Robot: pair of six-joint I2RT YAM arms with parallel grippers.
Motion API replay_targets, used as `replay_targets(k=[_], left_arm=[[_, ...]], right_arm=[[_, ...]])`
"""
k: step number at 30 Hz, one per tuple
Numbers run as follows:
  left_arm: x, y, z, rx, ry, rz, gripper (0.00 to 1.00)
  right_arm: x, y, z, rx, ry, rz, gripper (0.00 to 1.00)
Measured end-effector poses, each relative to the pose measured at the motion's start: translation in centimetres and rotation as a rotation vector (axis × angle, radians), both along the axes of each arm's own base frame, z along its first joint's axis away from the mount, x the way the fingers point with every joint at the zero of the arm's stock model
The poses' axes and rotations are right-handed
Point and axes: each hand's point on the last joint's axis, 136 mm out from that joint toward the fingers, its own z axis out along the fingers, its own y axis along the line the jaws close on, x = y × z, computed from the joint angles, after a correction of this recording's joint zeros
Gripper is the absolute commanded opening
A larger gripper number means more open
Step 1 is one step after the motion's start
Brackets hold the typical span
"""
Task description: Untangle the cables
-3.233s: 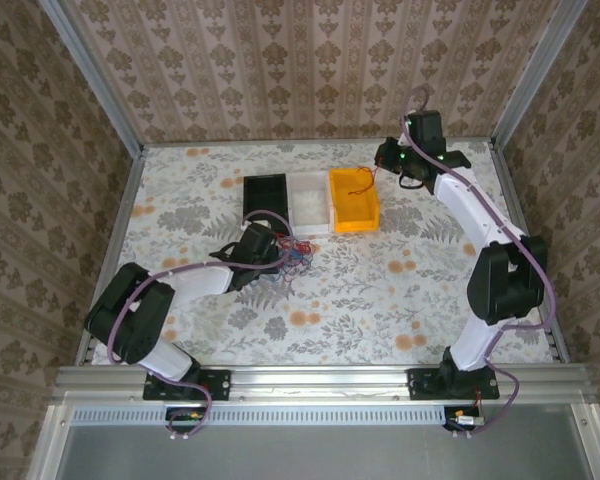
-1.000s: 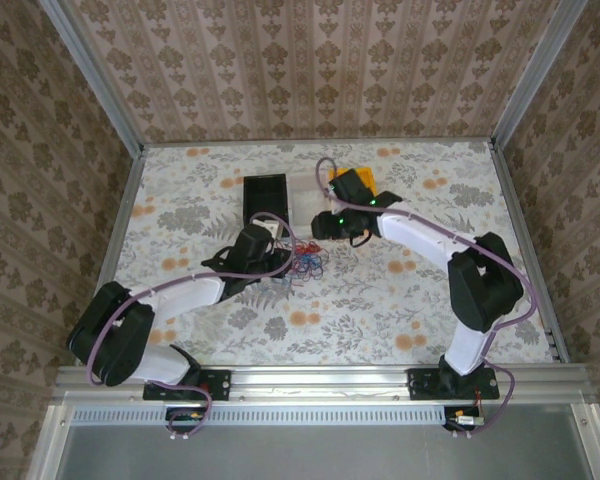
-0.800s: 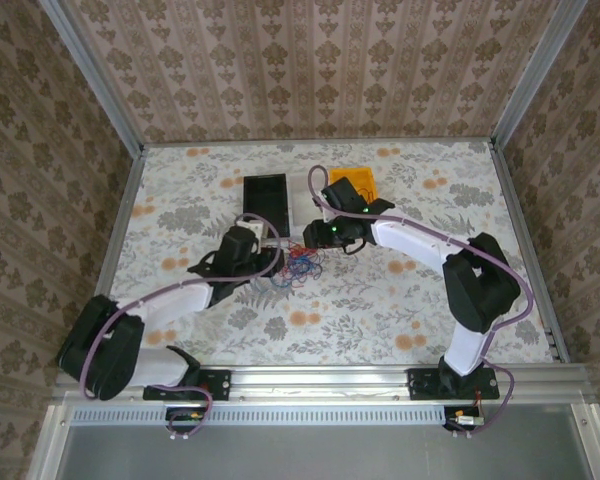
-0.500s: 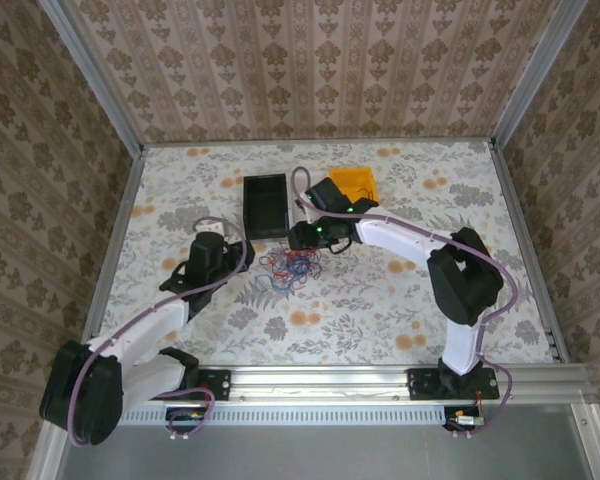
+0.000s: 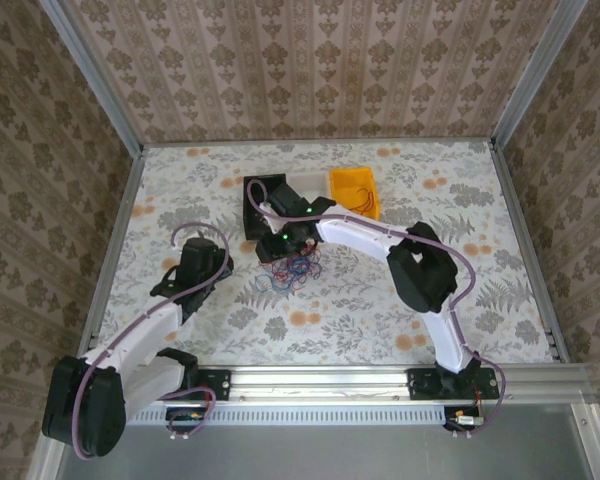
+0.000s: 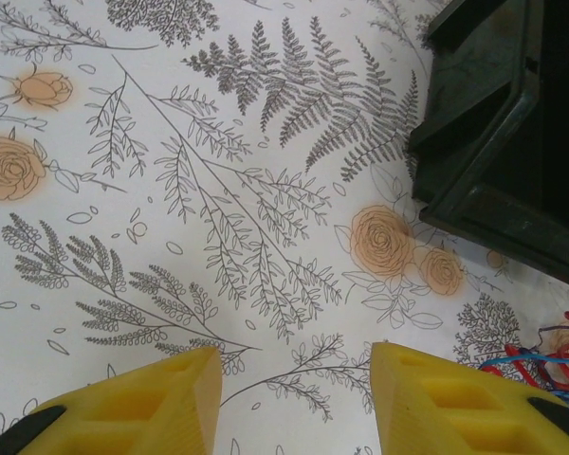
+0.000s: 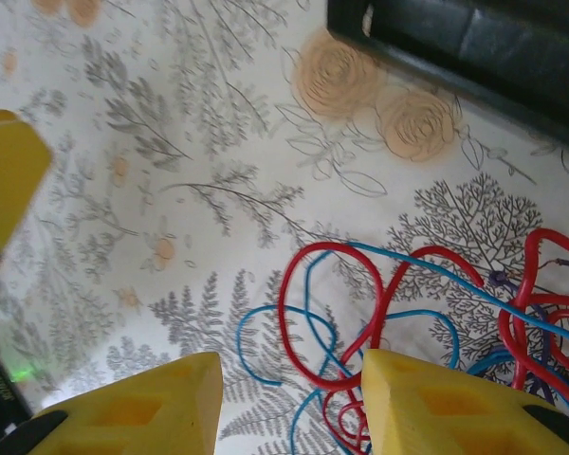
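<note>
Several cables (image 7: 282,313) run off-frame past the right hand (image 7: 289,379).

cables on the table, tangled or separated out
Tangled: the cables lie in one heap, and the right wrist view shows red and blue loops crossing over and through each other.

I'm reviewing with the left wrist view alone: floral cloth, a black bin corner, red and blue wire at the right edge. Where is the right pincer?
Observer: The right pincer is open over the cables, with a red loop showing between its jaws.
Operator: Any bins besides the black one?
Observer: Yes. In the top view, a whitish bin and a yellow bin stand to the right of the black bin.
</note>
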Motion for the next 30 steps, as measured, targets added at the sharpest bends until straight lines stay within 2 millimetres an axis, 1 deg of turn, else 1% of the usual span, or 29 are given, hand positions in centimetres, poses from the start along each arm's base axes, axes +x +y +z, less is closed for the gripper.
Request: replay_targets(k=[5,10,13,16,18,21,24,27,30], left_arm=[[-0.1,0.0,-0.2,0.0,0.007,0.002,0.47],[-0.5,0.2,-0.7,0.004,0.017,0.002,0.47],[-0.7,0.3,-1.1,0.007,0.026,0.002,0.47],[-0.8,0.3,-1.4,0.009,0.03,0.001,0.49],[-0.8,0.2,-1.5,0.005,0.027,-0.002,0.51],[-0.7,-0.2,-1.8,-0.01,0.025,-0.016,0.53],[-0.7,-0.6,-2.2,-0.019,0.026,-0.037,0.55],[-0.6,-1.3,-2.1,-0.02,0.019,-0.072,0.57],[-0.6,-2.0,-1.9,-0.022,0.005,-0.104,0.57]], right_arm=[[-0.4,-0.2,-2.2,-0.047,0.047,0.003,0.46],[-0.6,-0.1,-2.6,-0.057,0.058,0.005,0.45],[-0.6,0.0,-2.7,-0.056,0.062,0.0,0.38],[-0.6,0.1,-2.7,-0.05,0.067,-0.013,0.25],[-0.3,0.4,-2.7,-0.038,0.063,-0.02,0.13],[-0.1,0.7,-2.8,-0.024,0.071,-0.032,0.05],[0.3,0.8,-2.6,-0.004,0.071,-0.046,0.01],[0.8,0.9,-2.5,0.023,0.069,-0.056,0.01],[1.0,0.1,-2.7,0.03,0.08,-0.071,0.01]])
